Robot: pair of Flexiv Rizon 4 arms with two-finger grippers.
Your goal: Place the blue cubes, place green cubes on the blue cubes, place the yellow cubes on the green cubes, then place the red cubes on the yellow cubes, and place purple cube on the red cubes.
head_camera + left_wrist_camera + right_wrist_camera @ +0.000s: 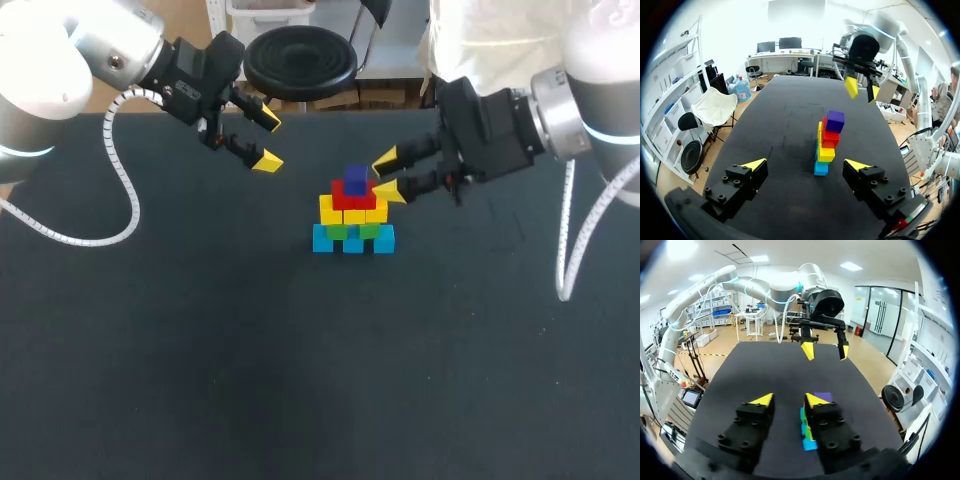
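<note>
- Blue cubes (352, 241) form the stack's base on the surface (200, 350). Above them sit green cubes (368, 230), yellow cubes (352, 212), red cubes (345, 197), then the purple cube (356, 180).
- Right jaws apart, just beside the purple cube.
- Left jaws apart, well clear of the stack.

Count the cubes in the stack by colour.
Blue cubes: 3
Green cubes: 2
Yellow cubes: 3
Red cubes: 2, though the seam between them is hard to see
Purple cube: 1
Total: 11

Black table (200, 380), a row of three blue cubes (352, 243) directly on its middle
</note>
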